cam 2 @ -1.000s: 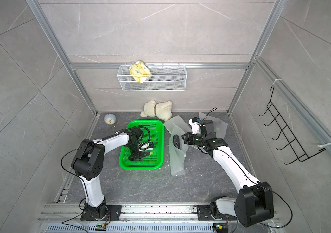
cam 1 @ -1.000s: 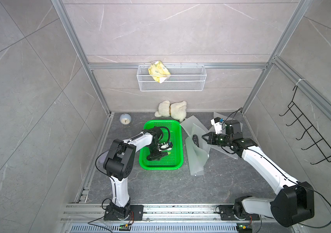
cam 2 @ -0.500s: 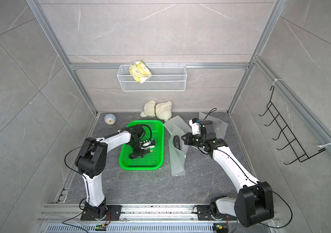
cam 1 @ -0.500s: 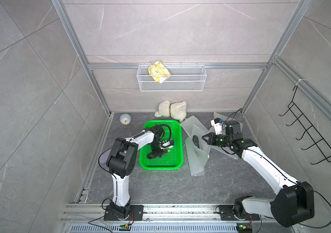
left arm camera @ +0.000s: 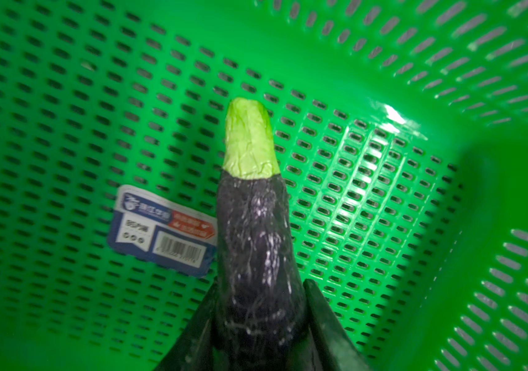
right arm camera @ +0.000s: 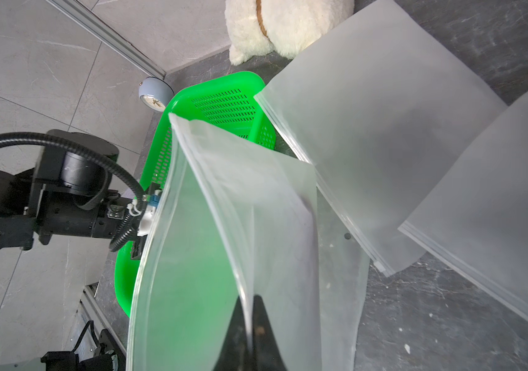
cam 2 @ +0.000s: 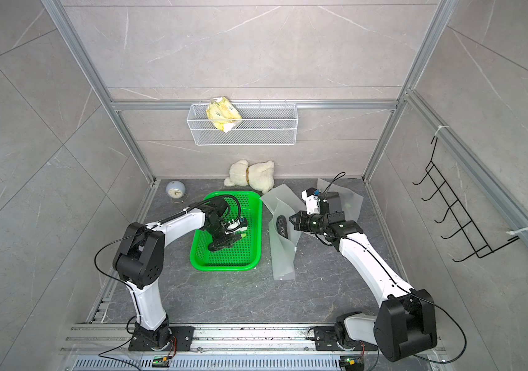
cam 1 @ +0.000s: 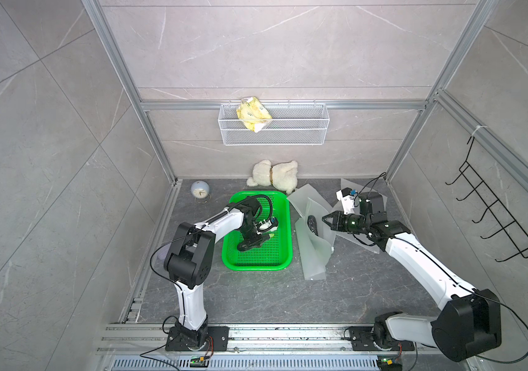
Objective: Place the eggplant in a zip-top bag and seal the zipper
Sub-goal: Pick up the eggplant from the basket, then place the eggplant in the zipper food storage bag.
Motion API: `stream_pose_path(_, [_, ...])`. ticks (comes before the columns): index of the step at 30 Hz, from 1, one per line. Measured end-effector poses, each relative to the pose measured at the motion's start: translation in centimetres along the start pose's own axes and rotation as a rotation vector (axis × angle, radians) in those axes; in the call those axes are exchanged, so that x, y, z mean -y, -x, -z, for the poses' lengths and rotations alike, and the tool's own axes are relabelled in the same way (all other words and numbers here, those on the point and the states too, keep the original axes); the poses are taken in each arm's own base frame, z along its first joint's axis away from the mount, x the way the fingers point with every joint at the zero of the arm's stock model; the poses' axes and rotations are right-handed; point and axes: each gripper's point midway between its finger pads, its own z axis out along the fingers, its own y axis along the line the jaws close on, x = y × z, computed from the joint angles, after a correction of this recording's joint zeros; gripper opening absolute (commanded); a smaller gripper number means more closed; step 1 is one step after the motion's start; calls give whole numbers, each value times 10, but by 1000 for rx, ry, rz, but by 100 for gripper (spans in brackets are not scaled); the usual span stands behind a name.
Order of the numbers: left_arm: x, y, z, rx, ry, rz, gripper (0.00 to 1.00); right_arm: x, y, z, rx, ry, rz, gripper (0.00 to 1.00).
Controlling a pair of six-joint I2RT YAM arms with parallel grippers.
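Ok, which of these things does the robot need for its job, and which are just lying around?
For the job:
eggplant, gripped by the left pincer
zip-top bag, pinched by the right pincer
green basket, where the eggplant is

Just lying about:
plush toy
clock
yellow packet in the wire shelf
spare bags

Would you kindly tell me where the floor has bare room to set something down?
Widest bare floor: between the green basket and the front rail. A smaller strip lies between the clock and plush toy. Crowded: right of the basket, where zip-top bags overlap.
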Motion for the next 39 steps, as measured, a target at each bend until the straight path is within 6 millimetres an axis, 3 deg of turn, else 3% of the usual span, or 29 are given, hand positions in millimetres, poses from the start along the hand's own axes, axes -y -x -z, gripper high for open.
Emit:
stream_pose_path(10, [-24, 73, 113, 448, 226, 11, 35, -2, -3, -3, -15, 22, -15, 1])
stream_pose_path(17, [-24, 113, 169, 715, 253, 69, 35, -4, -4, -7, -18, 30, -30, 1])
stream_pose_path(22, [-14, 153, 206, 933, 199, 98, 35, -12, -11, -13, -41, 44, -23, 1])
stream_pose_path(32, [41, 219, 241, 1235, 84, 61, 36, -15, -14, -17, -52, 49, -36, 1])
stream_pose_path(36, [57, 242, 234, 1319, 28, 81, 36, -16, -13, -18, -47, 53, -42, 1])
stream_pose_path(39, [64, 256, 214, 1338, -21, 112, 36, -16, -12, -19, -45, 54, -47, 1])
